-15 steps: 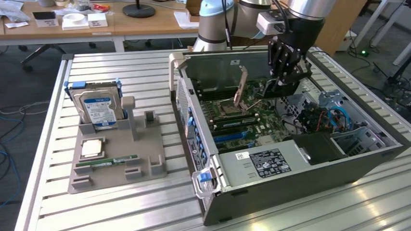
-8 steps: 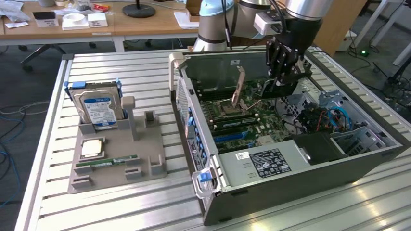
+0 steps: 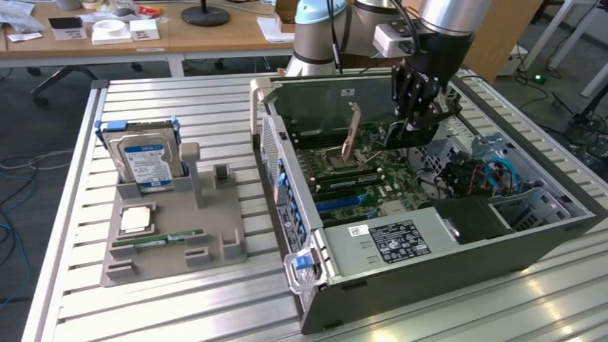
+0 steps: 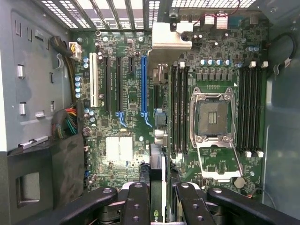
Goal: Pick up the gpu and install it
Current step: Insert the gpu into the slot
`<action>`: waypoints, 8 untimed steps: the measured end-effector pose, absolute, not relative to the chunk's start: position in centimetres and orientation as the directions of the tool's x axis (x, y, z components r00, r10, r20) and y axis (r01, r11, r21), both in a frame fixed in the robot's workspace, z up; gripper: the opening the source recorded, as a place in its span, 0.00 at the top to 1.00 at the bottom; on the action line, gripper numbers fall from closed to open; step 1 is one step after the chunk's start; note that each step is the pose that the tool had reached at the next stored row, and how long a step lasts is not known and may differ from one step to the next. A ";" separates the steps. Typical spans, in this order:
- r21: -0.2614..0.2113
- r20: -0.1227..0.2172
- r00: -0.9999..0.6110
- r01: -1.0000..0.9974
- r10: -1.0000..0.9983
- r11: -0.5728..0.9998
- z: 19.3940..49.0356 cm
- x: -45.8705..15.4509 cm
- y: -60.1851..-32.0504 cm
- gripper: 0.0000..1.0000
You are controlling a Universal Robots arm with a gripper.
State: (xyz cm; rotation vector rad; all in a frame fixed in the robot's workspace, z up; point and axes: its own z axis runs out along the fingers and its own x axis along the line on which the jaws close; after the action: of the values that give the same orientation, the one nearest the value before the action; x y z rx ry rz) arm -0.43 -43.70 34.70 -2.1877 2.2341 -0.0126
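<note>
The open computer case lies on the slatted table; the print on its black label is too small to read. Above the motherboard, which has 1 blue slot and 1 white slot, the gripper is clenched on the gpu, seen edge-on. At the exterior view's left, 1 grey holder carries a blue-labelled hard drive and 1 green RAM stick.

The work surface was a ribbed aluminium table, with glare on its slats at the exterior view's right. Behind it stood a wooden desk bearing a round black stand base and small white boxes. The floor was dark grey, and loose cables lay on it at the exterior view's left. A brown wooden panel stood behind.
</note>
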 end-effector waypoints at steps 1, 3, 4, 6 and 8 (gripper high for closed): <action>-0.017 -0.005 -0.021 -1.000 -1.000 0.021 34.6 -0.5 -43.8 0.74; -0.018 -0.005 -0.021 -1.000 -1.000 0.021 34.4 -0.5 -43.9 0.74; -0.018 -0.005 -0.021 -1.000 -1.000 0.021 34.3 -0.6 -43.9 0.74; -0.020 -0.005 -0.020 -1.000 -1.000 0.021 34.1 -0.7 -44.1 0.74; -0.020 -0.005 -0.020 -1.000 -1.000 0.020 33.9 -0.8 -44.2 0.74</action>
State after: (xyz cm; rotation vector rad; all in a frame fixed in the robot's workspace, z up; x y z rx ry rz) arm -0.78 -44.15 33.91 -2.1860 2.2312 -0.0173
